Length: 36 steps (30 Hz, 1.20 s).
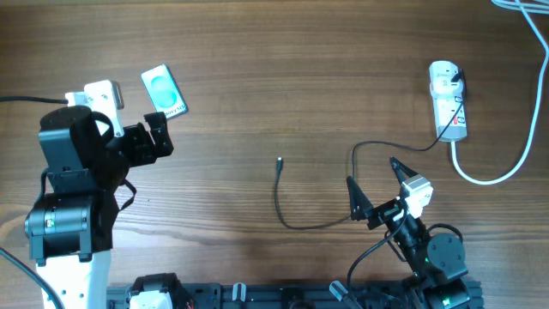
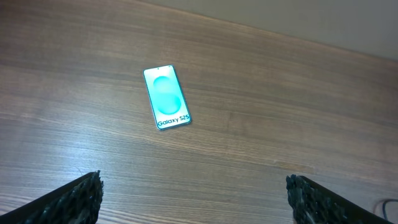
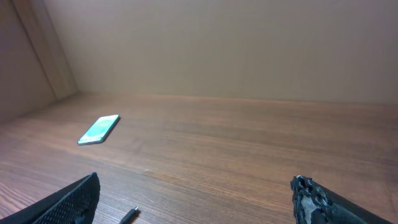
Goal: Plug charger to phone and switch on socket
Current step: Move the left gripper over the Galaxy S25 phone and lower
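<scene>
Two arms share the overhead view, and both are cut off by the bottom edge. The left fingers [image 1: 159, 146] stand wide apart and hold nothing, just below the phone [image 1: 163, 90] at the upper left of the counter [image 1: 257, 51]. The phone lies flat with its long axis slanted from upper left to lower right, the lettered end at the lower right; the lettering is too small to read here. The right fingers [image 1: 356, 197] are also spread wide and empty, low on the right. The charger [image 1: 276, 196] curves along the counter, and a short stretch of it is hidden under one right finger. Its connector tip [image 1: 280, 162] points up the frame at mid-counter, well apart from the phone. Its black plug [image 1: 457, 80] sits at the upper end of the socket [image 1: 448, 100], whose long axis runs up and down the frame at the far right. A thick white cord [image 1: 497, 176] loops from the socket's lower end and leaves at the top corner. From the left wrist, only the two finger ends show in the bottom corners; the phone lies between and beyond them, nearly upright in frame, with "Galaxy S25" at its near end. From the right wrist, the phone is small at the far left, pointing away to the upper right, and the connector tip is cut by the bottom edge.
</scene>
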Available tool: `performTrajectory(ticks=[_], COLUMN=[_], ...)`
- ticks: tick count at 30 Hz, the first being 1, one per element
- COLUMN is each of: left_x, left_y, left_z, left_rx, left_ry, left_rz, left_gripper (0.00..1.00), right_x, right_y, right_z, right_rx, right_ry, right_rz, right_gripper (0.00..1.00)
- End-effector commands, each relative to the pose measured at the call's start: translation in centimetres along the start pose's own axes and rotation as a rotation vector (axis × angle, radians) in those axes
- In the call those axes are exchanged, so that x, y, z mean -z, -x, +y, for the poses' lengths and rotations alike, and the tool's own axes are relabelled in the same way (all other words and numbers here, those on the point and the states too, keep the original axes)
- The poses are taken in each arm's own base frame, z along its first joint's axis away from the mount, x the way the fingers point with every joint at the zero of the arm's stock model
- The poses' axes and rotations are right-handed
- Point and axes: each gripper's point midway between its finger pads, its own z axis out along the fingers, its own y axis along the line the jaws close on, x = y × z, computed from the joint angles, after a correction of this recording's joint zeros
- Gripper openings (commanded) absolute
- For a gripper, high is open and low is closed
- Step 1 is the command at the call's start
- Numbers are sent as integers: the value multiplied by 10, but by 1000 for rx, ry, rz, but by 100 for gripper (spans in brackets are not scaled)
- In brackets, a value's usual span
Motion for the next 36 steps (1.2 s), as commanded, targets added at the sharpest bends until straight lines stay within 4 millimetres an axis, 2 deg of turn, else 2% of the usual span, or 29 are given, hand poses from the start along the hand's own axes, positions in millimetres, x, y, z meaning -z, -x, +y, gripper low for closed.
performTrajectory(ticks=[1, 8, 14, 20, 23, 31, 36], left_x=[2, 1, -9, -45, -65, -119, -148], left_y=[6, 6, 0, -13, -13, 3, 15], left_z=[4, 3, -6, 0, 1, 11, 16], left_rx=[-18, -10, -2, 36, 40, 38, 96], left_ry=[22, 13, -40, -19, -11, 46, 91], left_rz=[-14, -13, 34, 149, 203, 307, 333], left_gripper=[100, 100, 100, 100, 100, 100, 100], right_x=[1, 1, 1, 1, 1, 1, 1], right_y=[3, 3, 3, 3, 3, 3, 3], right_z=[2, 2, 2, 2, 2, 2, 2], right_rx=[-10, -10, -10, -10, -10, -10, -10], right_ry=[10, 10, 10, 10, 10, 10, 10], right_rz=[-14, -14, -14, -14, -14, -14, -14], right_gripper=[100, 100, 100, 100, 100, 100, 100])
